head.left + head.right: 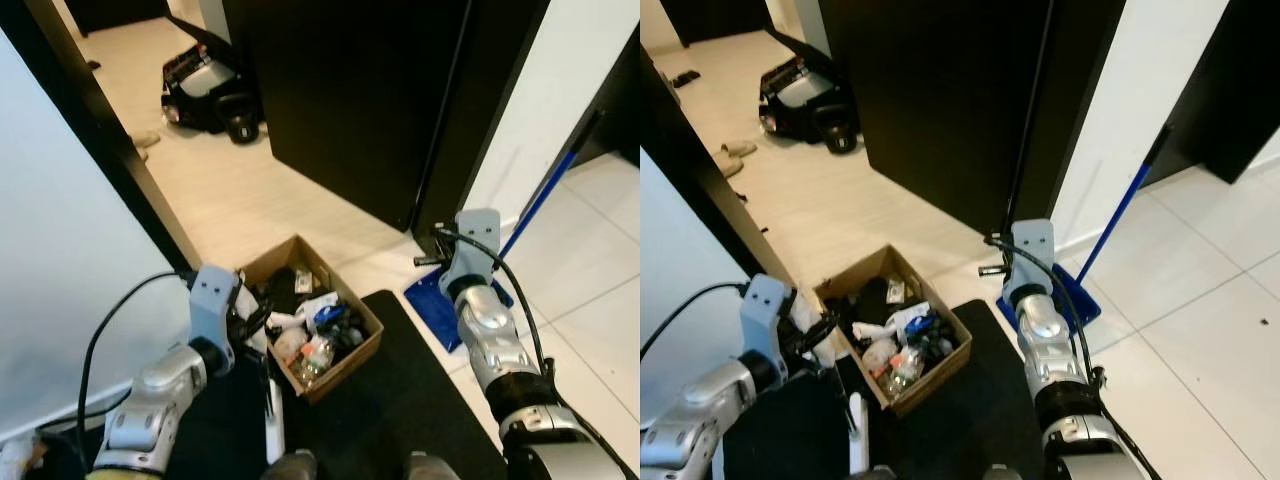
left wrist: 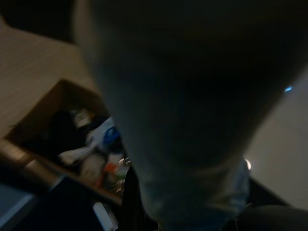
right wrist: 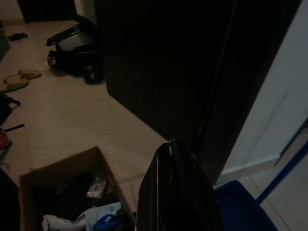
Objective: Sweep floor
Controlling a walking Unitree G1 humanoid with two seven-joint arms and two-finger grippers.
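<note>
- Pale tile floor [image 1: 250,190] by a dark door; a cardboard box [image 1: 352,357] of trash sits on a black mat [image 1: 400,400].
- Blue dustpan [image 1: 428,300] lies beside the mat, its handle [image 1: 540,205] slanting up against the wall.
- Right gripper [image 3: 169,144], fingers pressed together, grips nothing and hovers near the dustpan.
- Left gripper [image 1: 255,320] at the box; finger spread unclear.

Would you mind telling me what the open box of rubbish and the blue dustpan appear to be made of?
The box looks like plain brown corrugated cardboard: matte, with low walls. The blue dustpan and its long handle seem to be moulded plastic, judging by the even, saturated colour, though the handle might be painted metal.
</note>
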